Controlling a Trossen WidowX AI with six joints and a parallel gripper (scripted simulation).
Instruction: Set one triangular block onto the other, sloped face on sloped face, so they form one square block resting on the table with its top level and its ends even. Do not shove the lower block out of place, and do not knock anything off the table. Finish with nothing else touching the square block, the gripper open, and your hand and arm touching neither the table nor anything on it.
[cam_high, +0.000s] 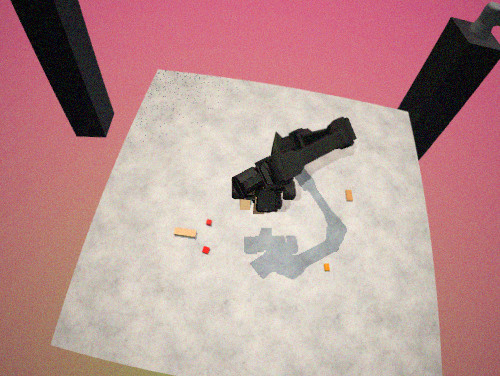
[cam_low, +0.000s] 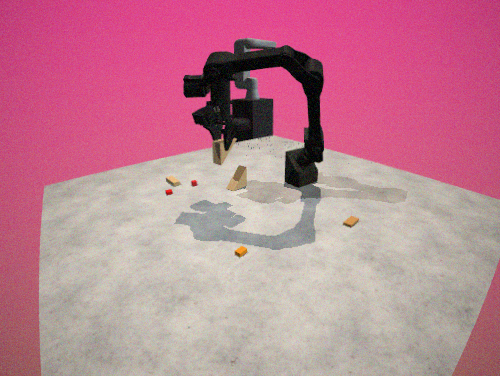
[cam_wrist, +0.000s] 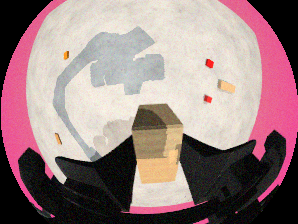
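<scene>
Carrying step, I'd say: gripper (cam_high: 257, 205) (cam_low: 222, 141) (cam_wrist: 156, 135) partway open, clamped on one triangular block (cam_high: 258, 212) (cam_low: 218, 152) (cam_wrist: 157, 142), up above and near the lower block (cam_high: 245, 204) (cam_low: 239, 178) on the table (cam_high: 150, 300) (cam_low: 150, 300) (cam_wrist: 200, 30). Next: line up slopes and ends over it, then lower gently, no shoving.

From my end, in the exterior view, one triangular block (cam_high: 245, 204) (cam_low: 238, 179) stands on the table (cam_high: 150, 310) (cam_low: 150, 300) (cam_wrist: 200, 30), left of the arm's base (cam_high: 276, 145) (cam_low: 293, 172). The other triangular block (cam_low: 218, 151) (cam_wrist: 157, 142) is above the table and farther left, between the fingers of my gripper (cam_high: 256, 203) (cam_low: 224, 142) (cam_wrist: 156, 135). Well left lie two cubes – the far cube (cam_high: 209, 222) (cam_low: 194, 183) (cam_wrist: 207, 99) and the near cube (cam_high: 206, 250) (cam_low: 169, 192) (cam_wrist: 209, 63) – with a long block (cam_high: 185, 232) (cam_low: 173, 180) (cam_wrist: 226, 86) beside them. Toward me sits a small block (cam_high: 327, 267) (cam_low: 241, 251) (cam_wrist: 66, 55); a flat block (cam_high: 349, 195) (cam_low: 351, 221) (cam_wrist: 58, 138) lies farther right.
</scene>
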